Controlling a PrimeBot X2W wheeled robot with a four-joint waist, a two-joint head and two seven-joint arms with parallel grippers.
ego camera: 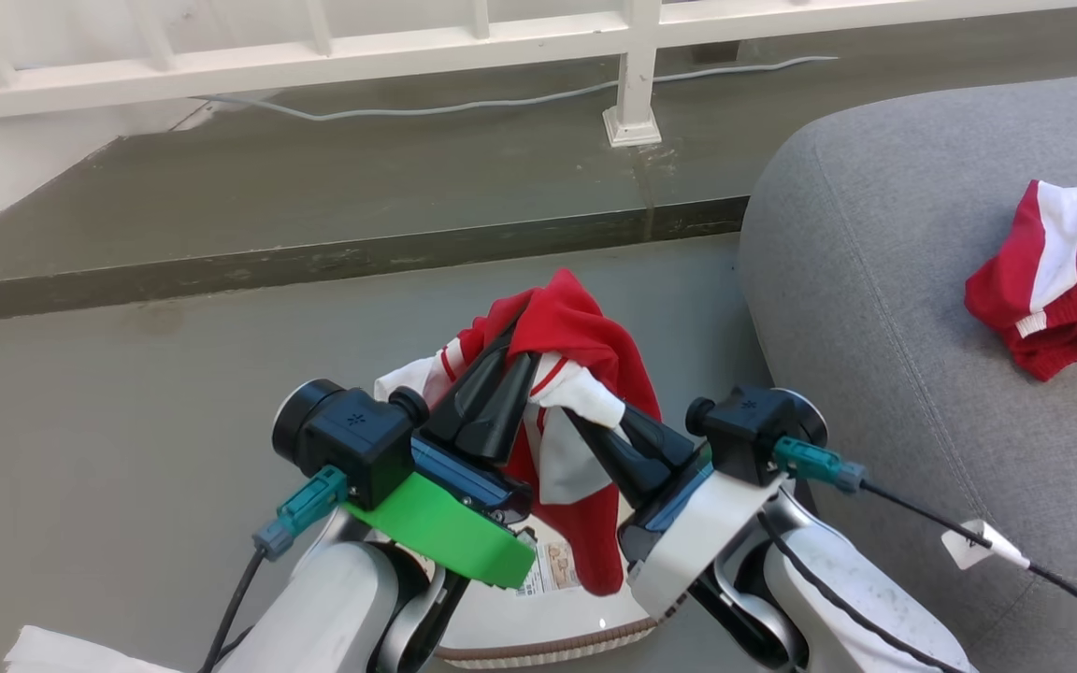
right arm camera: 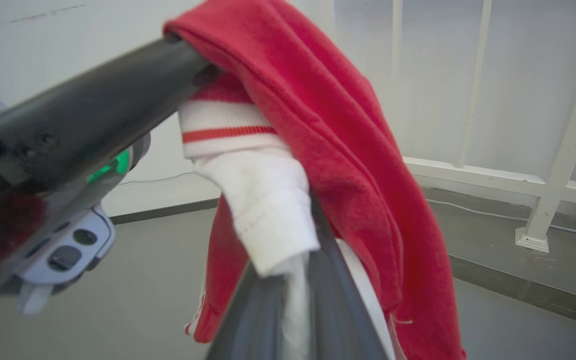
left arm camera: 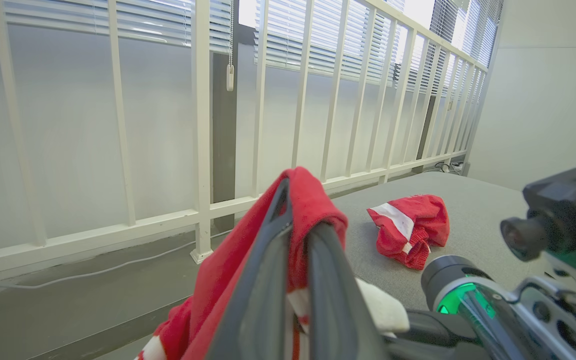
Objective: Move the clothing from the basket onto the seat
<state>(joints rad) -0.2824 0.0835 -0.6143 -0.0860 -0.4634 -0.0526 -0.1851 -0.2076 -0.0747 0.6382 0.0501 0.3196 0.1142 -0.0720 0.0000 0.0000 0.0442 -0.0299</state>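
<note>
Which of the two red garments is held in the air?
The garment clamped by left gripper and right gripper above the basket; the other garment lies crumpled on the seat.

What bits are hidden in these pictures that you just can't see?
- Basket inside, head view: the arms and the hanging jersey cover it, so whether more clothes lie inside is unclear.
- Label, head view: too small to read.
- Second jersey on the seat, head view: cut off by the right edge.
- Left gripper, right wrist view: blurred, too near the lens.
</note>
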